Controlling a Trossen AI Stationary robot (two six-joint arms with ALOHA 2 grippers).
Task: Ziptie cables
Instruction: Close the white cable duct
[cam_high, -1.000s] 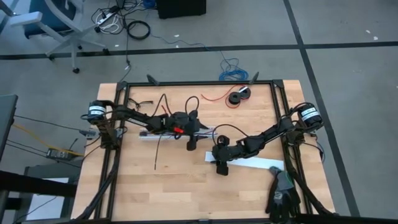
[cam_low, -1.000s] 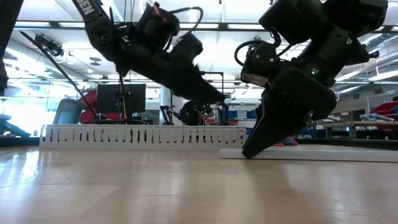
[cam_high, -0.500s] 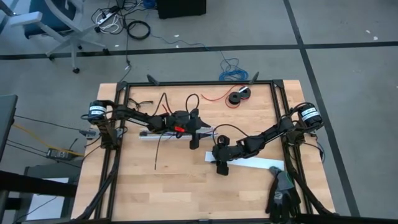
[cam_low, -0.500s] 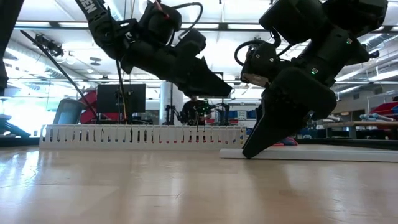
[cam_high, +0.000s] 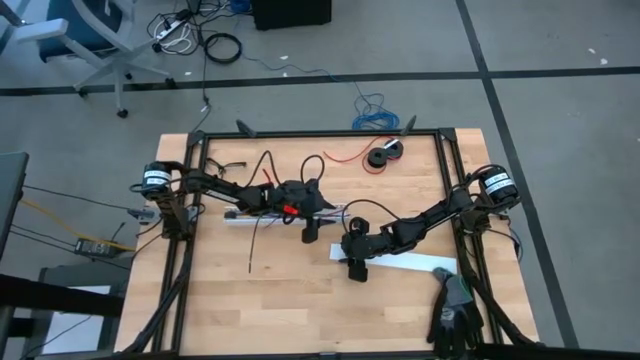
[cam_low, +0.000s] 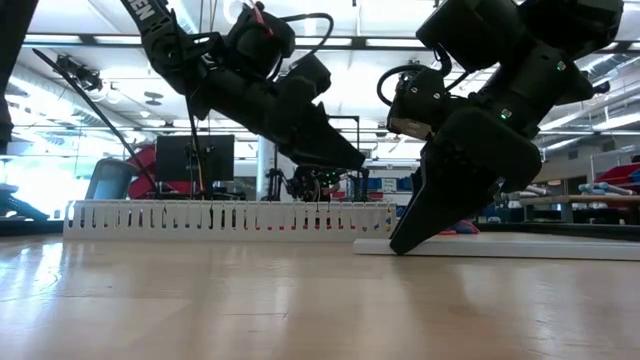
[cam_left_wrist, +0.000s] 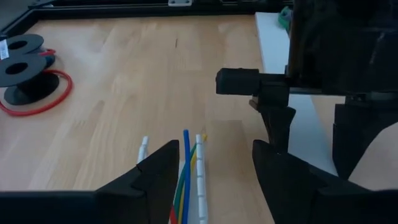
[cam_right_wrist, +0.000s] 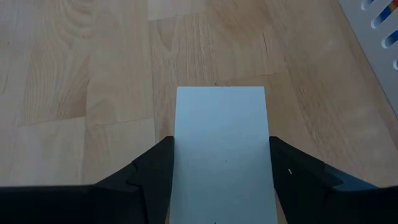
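- left gripper (cam_low: 345, 158) tip dipped again after lifting level half a second back; now angled down toward the bench (cam_low: 300, 300)
- high view: it has crept slightly toward the right arm (cam_high: 420, 228)

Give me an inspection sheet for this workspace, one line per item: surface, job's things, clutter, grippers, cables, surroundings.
Surface: light wooden table inside a black frame.
Job's things: coloured cables, blue, green, yellow and red, run between the left gripper's fingers inside a white slotted duct.
Clutter: black spools with a loose red wire at the far edge; white flat strip; dark glove at the near right corner.
Grippers: left gripper open above the duct; right gripper straddles the white strip, grip unclear.
Cables: blue coil and black cords on the floor.
Surroundings: grey floor, office chair; no person seen.
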